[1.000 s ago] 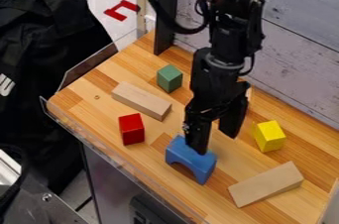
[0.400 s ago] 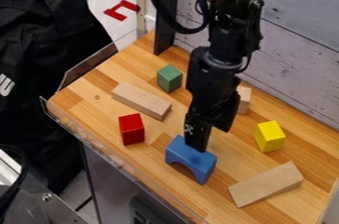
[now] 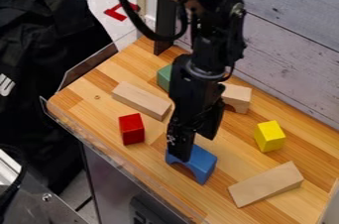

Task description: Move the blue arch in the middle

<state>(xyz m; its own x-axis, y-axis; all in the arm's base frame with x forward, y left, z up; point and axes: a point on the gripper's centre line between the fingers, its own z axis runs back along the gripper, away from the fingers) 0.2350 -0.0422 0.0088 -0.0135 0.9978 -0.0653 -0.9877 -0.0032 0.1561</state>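
Centrally, my gripper hangs down over the worktop from the black arm, its jaws parted, one nearer the camera and lower in the view, the other farther back; the blue arch lies at the jaws' lower ends, extending beyond them toward the lower right, and stands on its two feet with its hollow facing the lower left; from where I operate, the nearer jaw overlaps the arch's upper left part, and I cannot tell whether the two touch.

Left of the jaws I see the red block, standing apart from them; above and left of them, the long wooden block lies aslant, between the red block and the green block, which the arm partly hides from me; above and right of the jaws is the pale wooden arch, its near side notched by a curve and its left part hidden behind the arm; right of the jaws sits the yellow block, well apart from them; to their lower right lies the wooden wedge, also well apart.

Beyond the worktop's left edge, far to the upper left of the jaws, I note black cloth; a grey plank wall stands behind, to their upper right.
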